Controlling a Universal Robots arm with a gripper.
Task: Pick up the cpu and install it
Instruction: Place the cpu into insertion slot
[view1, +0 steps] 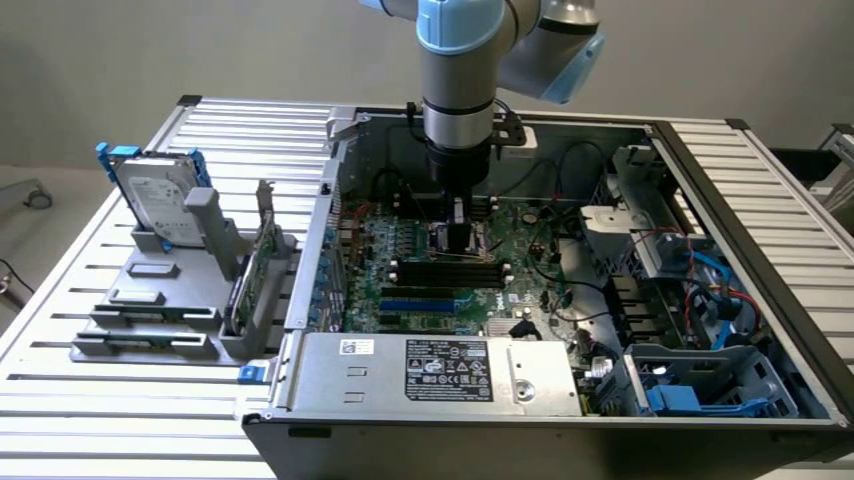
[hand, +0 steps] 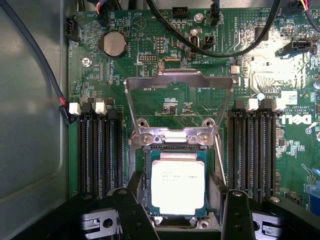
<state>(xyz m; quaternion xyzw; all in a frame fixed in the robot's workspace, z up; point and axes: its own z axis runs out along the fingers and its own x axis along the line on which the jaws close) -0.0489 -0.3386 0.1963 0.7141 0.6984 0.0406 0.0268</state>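
1. The exterior view gives the wide setting. The arm (view1: 461, 90) reaches straight down into an open computer case (view1: 747, 200) lying on a slatted metal tabletop (view1: 80, 400). The hand (view1: 461, 232) is low over the green motherboard (view1: 534, 270).
2. On the exterior view's left, outside the case, a grey rack (view1: 147, 310) holds a silver hard drive (view1: 154, 200) with blue brackets, standing upright. A circuit card (view1: 254, 275) stands on edge just beside the case wall.
3. At the case's near edge sits a grey power supply box (view1: 427, 375). It carries a black-and-white label whose text is too small to read.
4. The wrist view gives the close detail. The metal load plate (hand: 178, 80) is swung up off the socket (hand: 175, 149). There is a round coin battery (hand: 114, 44), black memory slots (hand: 100, 150) stand on either side of the socket, and black cables (hand: 225, 50) loop over the board.
5. The cpu (hand: 177, 187) is a small flat square chip with a shiny silver top and a thin green rim. It lies level inside the socket, squarely between the two fingers.
6. The hand (hand: 176, 176) is spread. Its black fingers (hand: 134, 200) stand one on each side of the socket, apart from the chip's edges, and pinch nothing.
7. White letters reading "DELL" (hand: 300, 120) run sideways on the motherboard. The chip's lid bears several lines of fine print that I cannot make out.
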